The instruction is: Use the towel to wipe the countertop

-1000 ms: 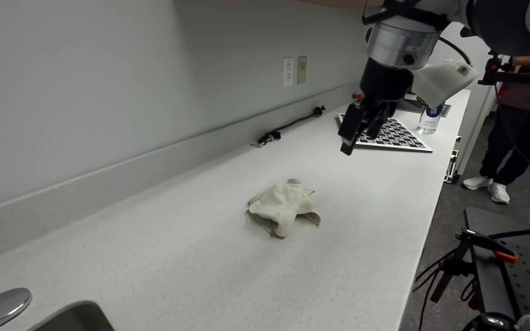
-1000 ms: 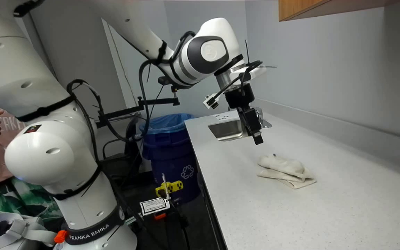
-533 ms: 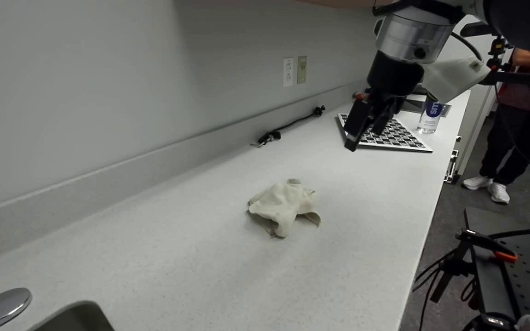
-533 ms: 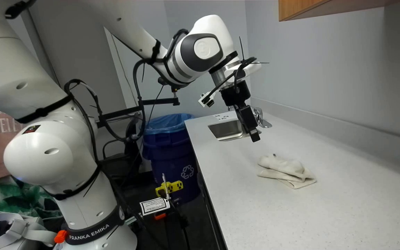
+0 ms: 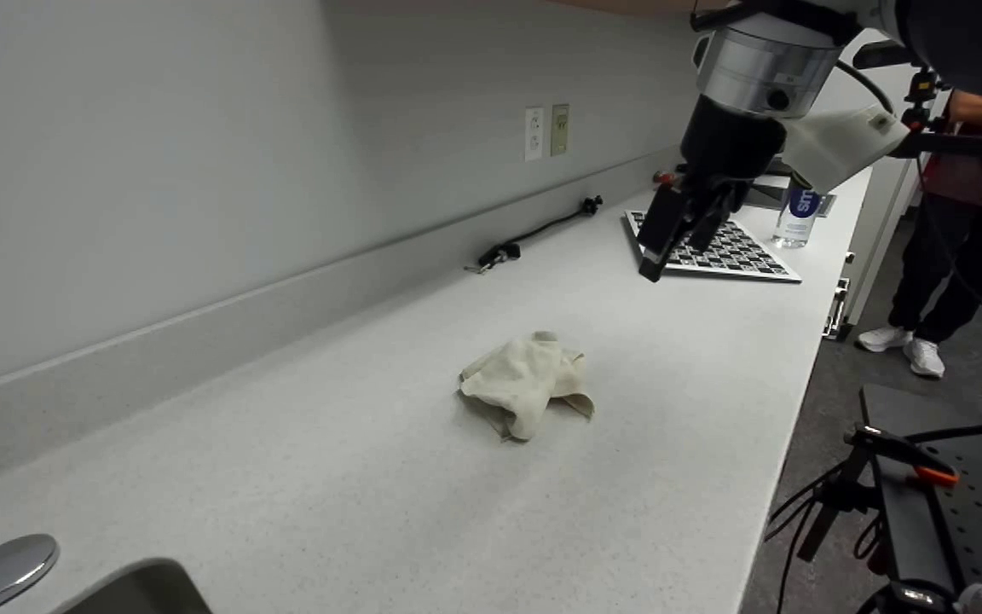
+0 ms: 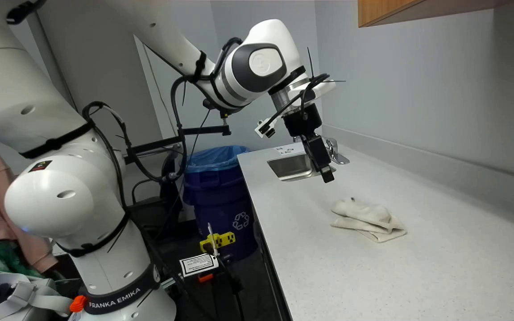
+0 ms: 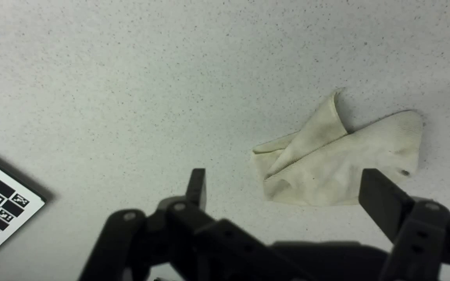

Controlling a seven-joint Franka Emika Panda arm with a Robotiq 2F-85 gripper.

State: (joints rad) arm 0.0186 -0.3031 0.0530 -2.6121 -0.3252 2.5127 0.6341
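The towel [image 5: 525,384], a cream-beige cloth, lies crumpled on the white speckled countertop [image 5: 355,495]. Both exterior views show it, with a raised fold and a small dark spot on the towel [image 6: 366,216]. My gripper [image 6: 328,176] hangs above the countertop, tilted, apart from the cloth. From the wrist, the towel [image 7: 338,168] appears below and beyond the widely spread fingers of my gripper [image 7: 285,171]. Nothing is between those fingers; the right-hand one covers a bit of the towel's lower edge in that view.
A black-and-white checkered board [image 5: 734,251] rests on the counter, with a bottle [image 5: 798,217] behind it. A black cable [image 5: 542,230] lies along the backsplash. A sink [image 6: 295,167] with a faucet [image 6: 335,151] is set into the counter. A wooden cabinet [image 6: 400,11] overhangs.
Over the last second my gripper has lifted slightly and drawn a little away from the towel, then stopped. The towel has not moved. A person behind the arm has shifted.
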